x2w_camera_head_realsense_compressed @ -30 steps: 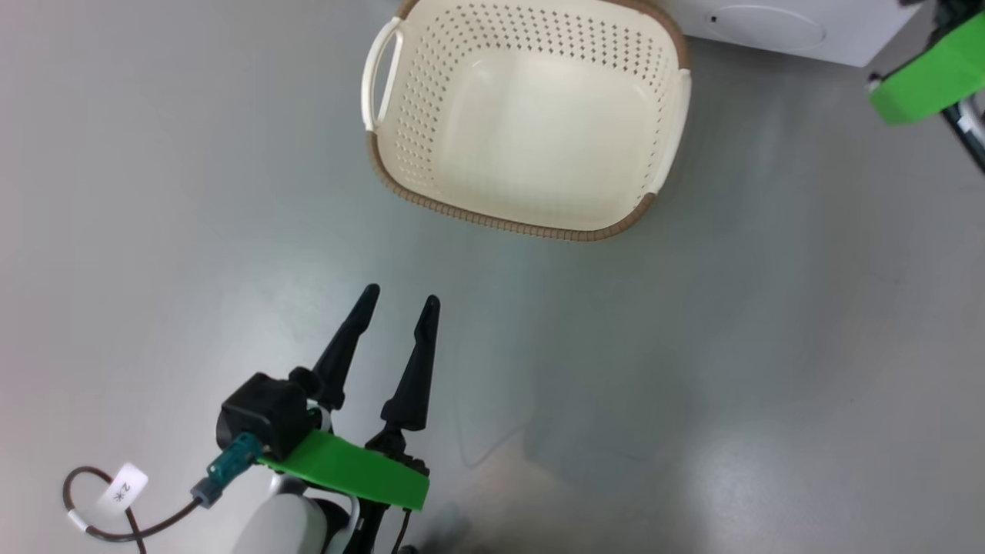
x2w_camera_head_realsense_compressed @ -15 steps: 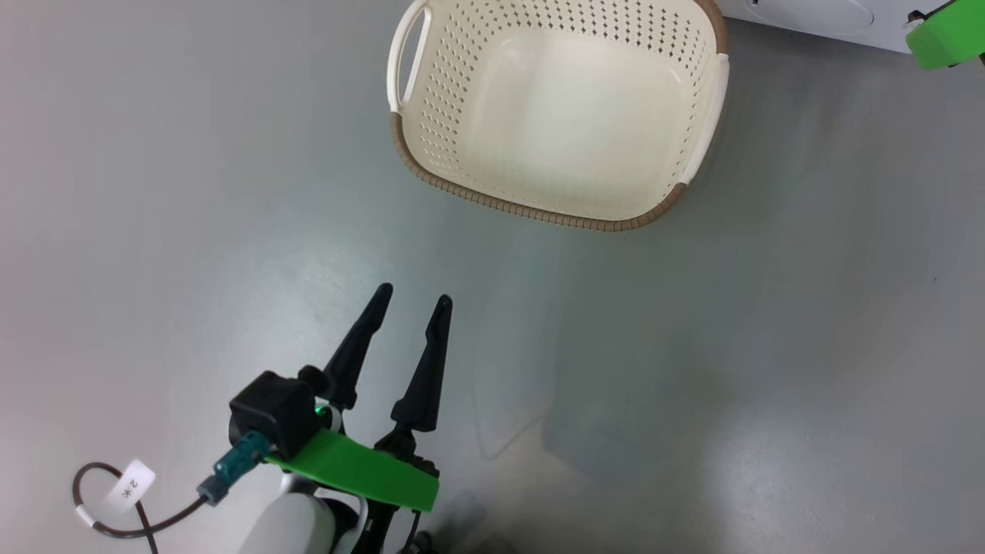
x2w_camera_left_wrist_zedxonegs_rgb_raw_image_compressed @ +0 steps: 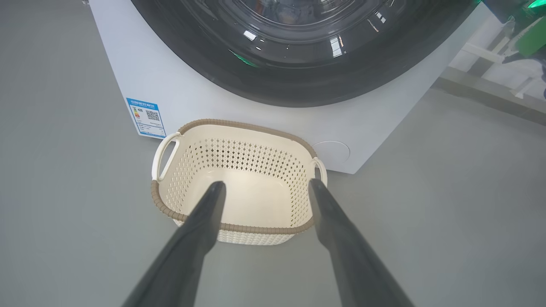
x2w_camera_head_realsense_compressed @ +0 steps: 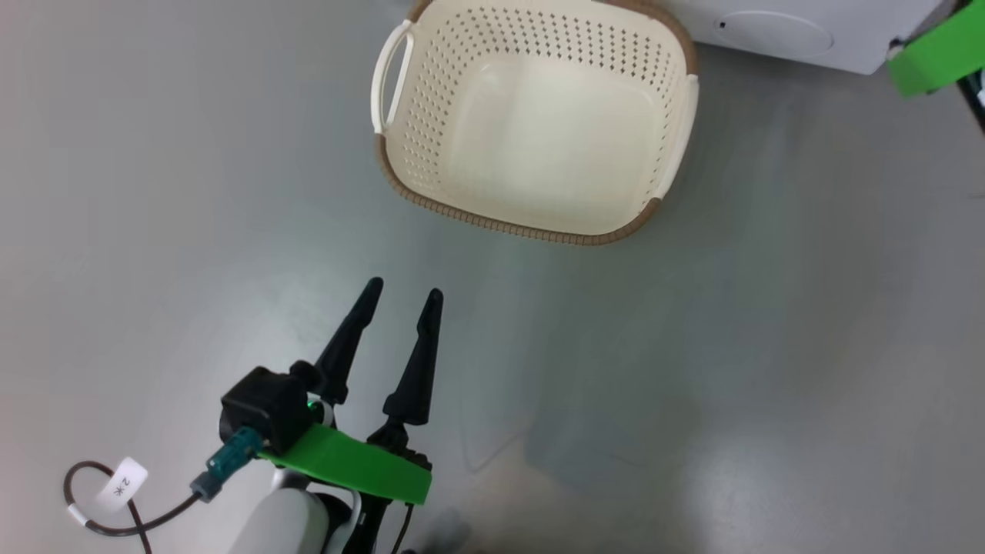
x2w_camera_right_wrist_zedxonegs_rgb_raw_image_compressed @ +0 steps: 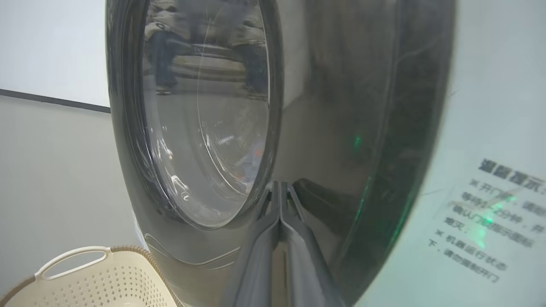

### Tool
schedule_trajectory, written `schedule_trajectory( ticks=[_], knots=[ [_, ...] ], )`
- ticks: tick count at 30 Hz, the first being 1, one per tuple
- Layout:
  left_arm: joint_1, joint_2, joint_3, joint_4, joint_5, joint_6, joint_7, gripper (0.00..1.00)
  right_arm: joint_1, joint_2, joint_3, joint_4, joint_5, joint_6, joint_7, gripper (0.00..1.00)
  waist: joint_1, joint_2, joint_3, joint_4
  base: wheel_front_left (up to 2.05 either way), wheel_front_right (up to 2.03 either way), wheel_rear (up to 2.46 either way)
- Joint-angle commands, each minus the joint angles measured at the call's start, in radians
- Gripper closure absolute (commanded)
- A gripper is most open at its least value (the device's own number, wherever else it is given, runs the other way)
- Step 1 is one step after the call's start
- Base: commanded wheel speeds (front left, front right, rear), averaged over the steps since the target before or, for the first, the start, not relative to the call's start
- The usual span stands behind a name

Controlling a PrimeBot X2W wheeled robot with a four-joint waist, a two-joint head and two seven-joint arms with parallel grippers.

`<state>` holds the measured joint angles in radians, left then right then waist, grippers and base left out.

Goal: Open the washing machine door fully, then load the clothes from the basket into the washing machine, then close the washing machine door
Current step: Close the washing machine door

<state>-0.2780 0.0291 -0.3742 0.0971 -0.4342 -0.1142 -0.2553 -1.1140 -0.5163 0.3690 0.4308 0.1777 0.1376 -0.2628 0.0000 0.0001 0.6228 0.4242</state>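
Now only my head sways: basket [x2w_camera_head_realsense_compressed: 523, 228] sits empty before the machine [x2w_camera_left_wrist_zedxonegs_rgb_raw_image_compressed: 128, 64], left gripper [x2w_camera_head_realsense_compressed: 405, 289] wide, right gripper [x2w_camera_right_wrist_zedxonegs_rgb_raw_image_compressed: 280, 184] pinched shut at the door [x2w_camera_right_wrist_zedxonegs_rgb_raw_image_compressed: 341, 106]; loading seems done.

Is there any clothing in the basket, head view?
No, the basket shows bare perforated walls and a bare cream floor, with nothing lying inside.

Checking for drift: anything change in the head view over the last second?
Only the camera swayed: the whole picture shifted, then came back. The empty cream perforated plastic basket stays on the grey floor; the left tool stays open, holding nothing.
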Motion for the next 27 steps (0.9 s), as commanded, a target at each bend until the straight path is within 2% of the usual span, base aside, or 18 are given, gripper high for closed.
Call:
schedule_trajectory(
  ticks=[1, 5, 11, 19, 27],
  knots=[
    [-0.004, 0.021, 0.045, -0.011, 0.02, 0.002, -0.006, 0.0, 0.067, 0.017, 0.006, -0.036, -0.008, -0.007, 0.001, 1.0, 0.0, -0.0001, -0.032, -0.026, 0.0, 0.0, 0.0],
    [0.0, 0.021, 0.064, -0.005, 0.039, -0.001, -0.006, 0.0, 0.142, 0.033, -0.001, -0.07, -0.002, -0.007, 0.001, 1.0, 0.0, -0.0001, -0.075, -0.059, 0.0, 0.0, 0.0],
    [0.009, 0.021, 0.1, 0.01, 0.064, -0.007, -0.006, 0.0, 0.293, 0.091, -0.06, -0.137, -0.003, -0.007, 0.001, 1.0, 0.0, -0.0001, -0.154, -0.121, 0.0, 0.0, 0.0],
    [0.046, 0.021, 0.154, 0.023, 0.095, -0.013, -0.006, 0.0, 0.514, 0.218, -0.228, -0.237, -0.012, -0.007, 0.001, 1.0, 0.0, -0.0001, -0.267, -0.214, 0.0, 0.0, 0.0],
    [0.078, 0.021, 0.196, 0.018, 0.1, -0.015, -0.006, 0.0, 0.667, 0.326, -0.323, -0.327, -0.051, -0.007, 0.001, 1.0, 0.0, -0.0001, -0.336, -0.287, 0.0, 0.0, 0.0]
  ],
)
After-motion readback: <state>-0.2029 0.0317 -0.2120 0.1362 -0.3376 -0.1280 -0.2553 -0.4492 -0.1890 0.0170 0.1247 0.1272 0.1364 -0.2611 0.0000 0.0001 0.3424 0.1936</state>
